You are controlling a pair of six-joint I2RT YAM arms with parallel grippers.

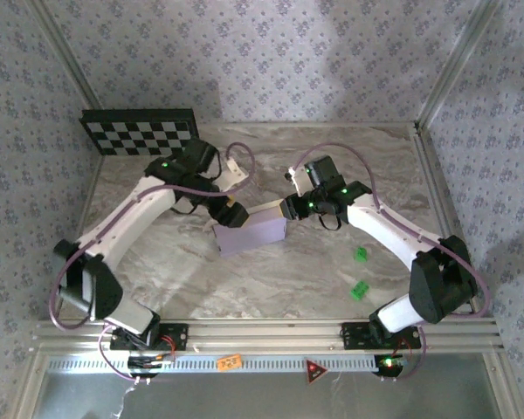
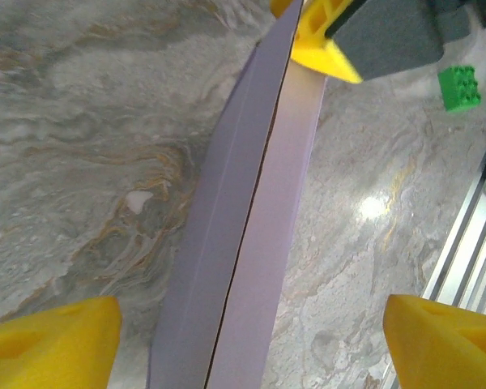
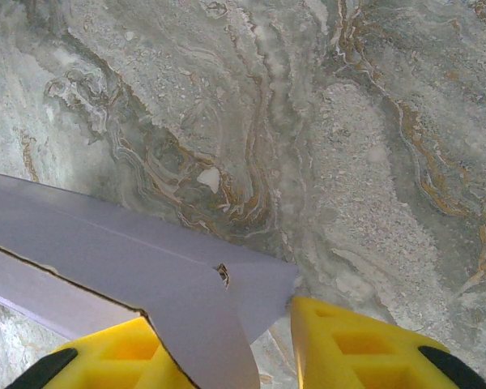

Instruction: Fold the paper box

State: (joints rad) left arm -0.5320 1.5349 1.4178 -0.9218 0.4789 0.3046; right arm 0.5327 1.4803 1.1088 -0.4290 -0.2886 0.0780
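Observation:
The paper box (image 1: 251, 234) is a pale-lavender folded piece lying mid-table between my two grippers. In the left wrist view it runs as a long strip (image 2: 243, 243) with a dark seam down it. My left gripper (image 2: 251, 312) straddles it, open, its yellow fingers (image 2: 49, 340) wide apart and clear of the card; from above it sits at the box's left end (image 1: 230, 214). My right gripper (image 3: 227, 340) is at the box's right end (image 1: 290, 208), closed on a corner flap (image 3: 194, 284) that lies over one yellow finger and touches the other.
A black-and-white checkerboard panel (image 1: 140, 131) leans at the back left. Two small green blocks (image 1: 361, 254) (image 1: 360, 290) lie right of the box, one visible from the left wrist (image 2: 459, 87). An aluminium rail (image 1: 271, 336) runs along the near edge.

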